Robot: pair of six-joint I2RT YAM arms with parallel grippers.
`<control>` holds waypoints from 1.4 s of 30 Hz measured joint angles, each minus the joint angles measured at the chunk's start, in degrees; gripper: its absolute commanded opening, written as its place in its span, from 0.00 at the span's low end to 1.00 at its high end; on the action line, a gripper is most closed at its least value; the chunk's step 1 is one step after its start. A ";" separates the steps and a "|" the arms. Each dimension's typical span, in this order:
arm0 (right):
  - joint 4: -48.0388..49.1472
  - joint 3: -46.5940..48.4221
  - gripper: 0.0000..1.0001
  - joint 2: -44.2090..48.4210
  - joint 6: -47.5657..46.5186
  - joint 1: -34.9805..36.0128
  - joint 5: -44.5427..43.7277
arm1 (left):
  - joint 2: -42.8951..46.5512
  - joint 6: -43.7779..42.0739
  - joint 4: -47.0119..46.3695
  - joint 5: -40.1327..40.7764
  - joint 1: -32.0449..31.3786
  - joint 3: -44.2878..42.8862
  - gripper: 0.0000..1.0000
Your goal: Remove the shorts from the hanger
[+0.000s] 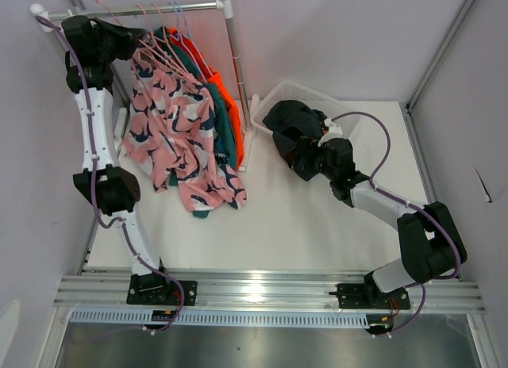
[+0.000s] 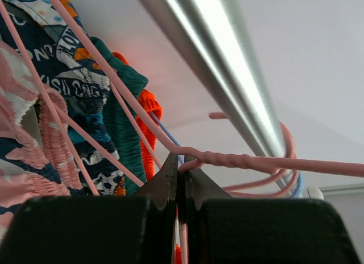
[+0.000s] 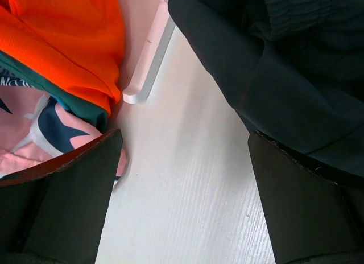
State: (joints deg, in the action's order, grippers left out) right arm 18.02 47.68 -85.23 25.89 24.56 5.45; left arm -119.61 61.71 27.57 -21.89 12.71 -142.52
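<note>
Shorts on the rack: the pink shark-print shorts [image 1: 178, 138] hang foremost at the upper left of the top view. The teal shorts [image 1: 225, 134] and orange shorts [image 1: 232, 98] hang behind them from the same rail [image 1: 135, 11]. None of these is off its hanger yet.
Navy printed shorts: these show at the upper left of the left wrist view [image 2: 68, 65], bunched among the others.
Black shorts: they are heaped at the white basket [image 1: 305, 92] right of centre [image 1: 292, 124], apart from the rack. That looks like the drop place for finished pairs.
Left gripper: it is raised to the rail at upper left [image 1: 139, 43], with its fingers pinched together on the twisted neck of a pink hanger [image 2: 239, 160] just under the bar. Gripping at the neck probably steadies the hanger, or lets it be lifted off, so the cloth can be pulled free.
Right gripper: it sits low over the table beside the black shorts [image 1: 305, 158], with its fingers spread wide and only bare tabletop between them. Black cloth may brush the right-hand finger, but the edge is too dark to tell.
Step in hand: the left side is securing the hanger, and the right looks free to reach for the hanging cloth.
Risk: neighbouring hangers crowd the grip and could drag along with it.
</note>
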 measured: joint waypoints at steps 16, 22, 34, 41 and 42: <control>1.18 -0.76 0.99 -0.07 0.02 2.01 0.00 | -2.34 0.83 -1.90 2.40 -0.11 0.04 0.17; 1.18 -0.85 0.99 -0.07 0.02 2.38 -0.02 | -3.78 0.79 -1.77 2.19 -0.11 0.22 0.24; 1.60 -0.96 0.99 -0.39 0.04 3.37 -0.02 | -3.87 -1.01 -1.01 0.90 -0.11 0.90 0.77; 2.10 -1.79 0.99 -0.37 0.11 3.48 0.00 | 1.92 -2.78 0.90 1.14 0.13 11.41 0.82; 2.01 -2.01 0.99 -0.37 0.09 3.48 0.00 | 2.89 -2.93 0.90 1.29 0.22 12.52 0.82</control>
State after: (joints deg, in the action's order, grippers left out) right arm 20.03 45.67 -85.60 25.98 28.03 5.45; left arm -116.73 58.78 28.47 -20.60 12.93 -129.99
